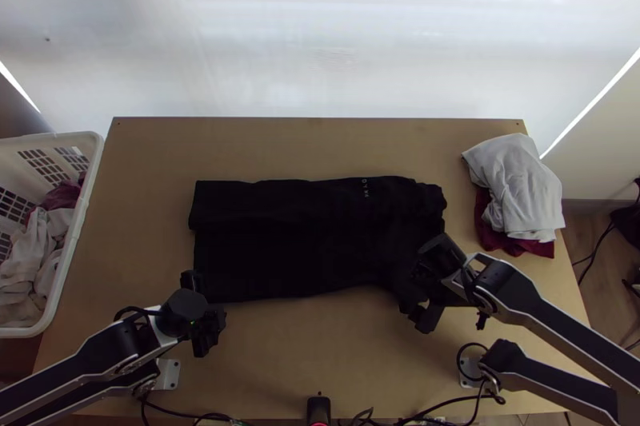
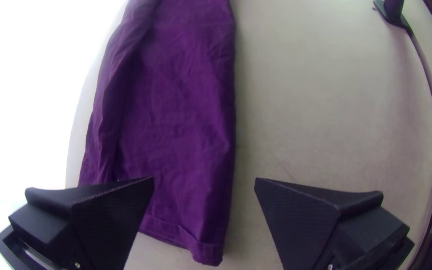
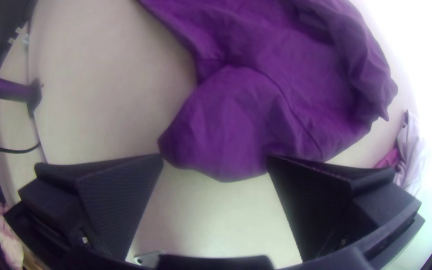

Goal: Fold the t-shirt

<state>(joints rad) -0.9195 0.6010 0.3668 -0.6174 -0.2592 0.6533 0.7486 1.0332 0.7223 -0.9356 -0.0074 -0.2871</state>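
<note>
Black from above, the shirt (image 1: 272, 242) lies with its long axis running side to side, roughly parallel to the near edge of the counter (image 1: 296, 362). That line is what I steer by. Its hem end points to the counter's left edge, its shoulder end to the right, and I have a claw near each of its near corners.

My left claw (image 2: 205, 180) is apart and empty, its gap lined up with the shirt's near long side, close to the hem corner (image 2: 208, 250). My right claw (image 3: 215, 157) is also apart and holds nothing; the near sleeve (image 3: 221, 125) bulges toward its gap. Whether either one touches cloth, I can't tell.

The far side looks already turned inward as a long strip, so I judge the near side is next: pinch the hem corner with the left, the sleeve with the right, then carry both toward the counter's far edge, across the long axis. If I lift unevenly, that fold could go skew, and the loose sleeve might bunch.
</note>
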